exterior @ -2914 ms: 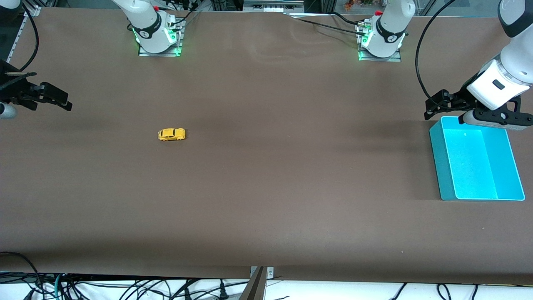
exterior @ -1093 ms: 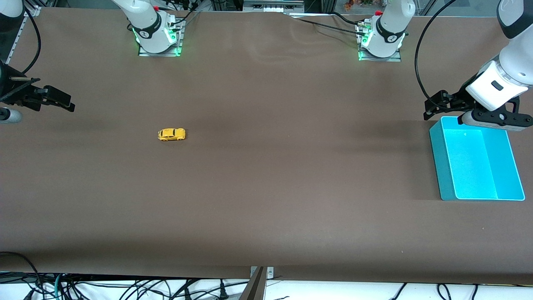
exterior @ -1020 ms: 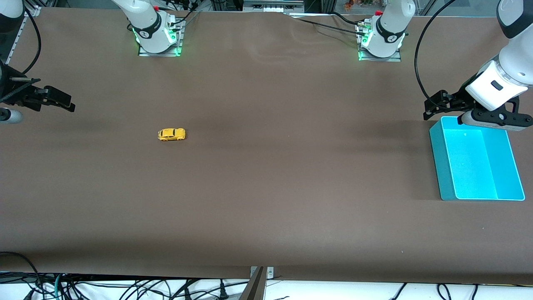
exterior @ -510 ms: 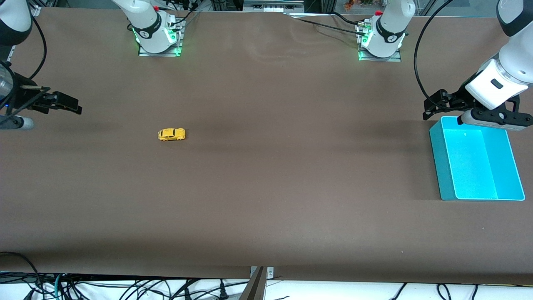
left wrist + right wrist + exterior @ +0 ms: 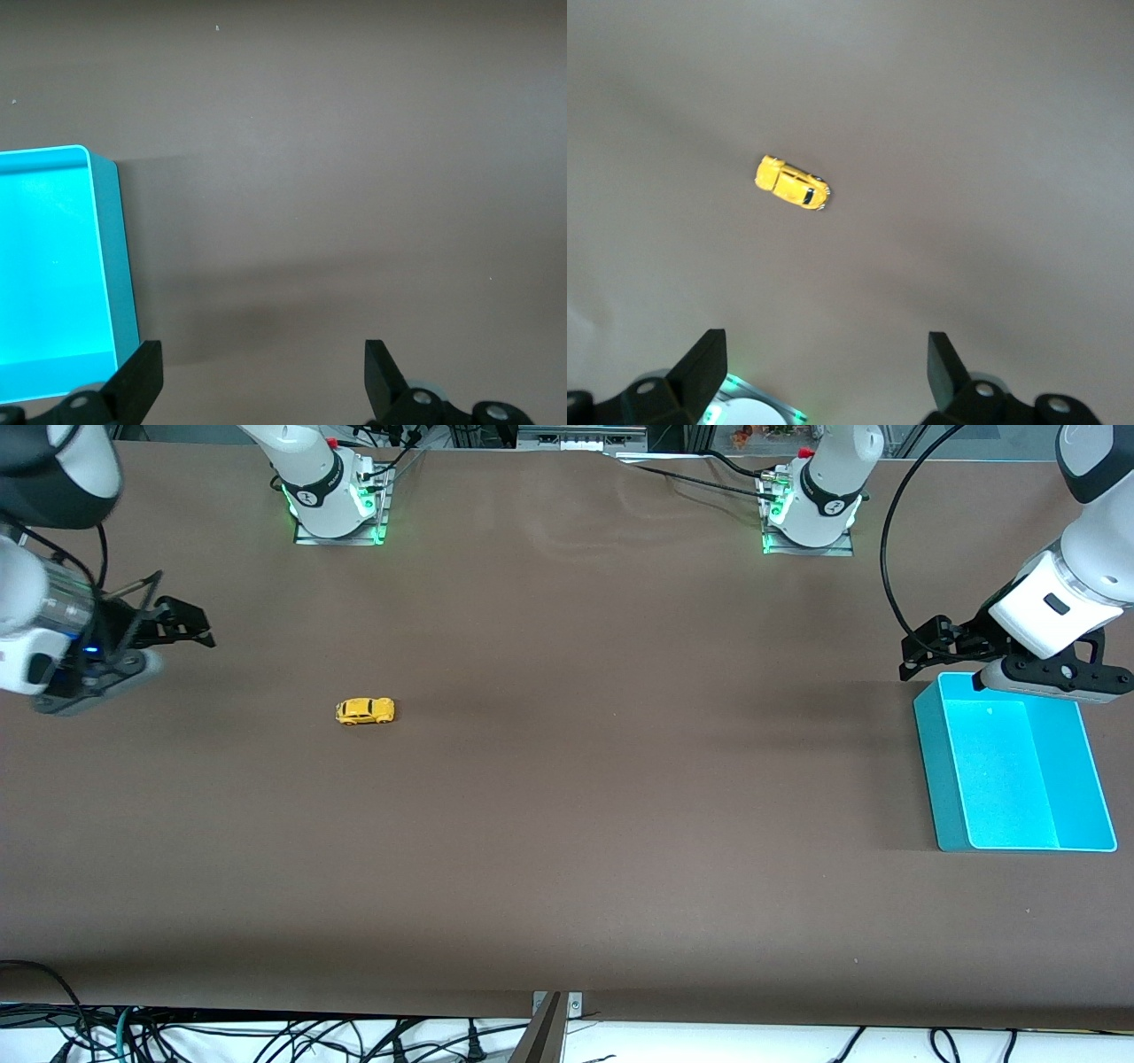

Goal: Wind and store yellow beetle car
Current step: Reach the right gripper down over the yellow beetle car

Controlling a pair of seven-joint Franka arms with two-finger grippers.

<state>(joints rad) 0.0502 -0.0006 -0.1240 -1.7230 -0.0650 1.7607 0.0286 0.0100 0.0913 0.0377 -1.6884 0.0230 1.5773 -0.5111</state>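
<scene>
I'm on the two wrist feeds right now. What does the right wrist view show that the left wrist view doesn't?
Only the right wrist view shows the yellow beetle car, on its wheels on the bare table and untouched, with the right gripper open in the air above the table.

Only the left wrist view shows the turquoise bin, with nothing visible in the part seen, beside the open left gripper.

Both show the brown table and their own open fingers.

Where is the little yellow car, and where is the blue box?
yellow beetle car (image 5: pixel 365 710), front view, on its yellow roof.
yellow beetle car (image 5: pixel 791 182), right wrist view, on its body.
turquoise bin (image 5: pixel 928 771), front view, on its outer side wall.
</scene>
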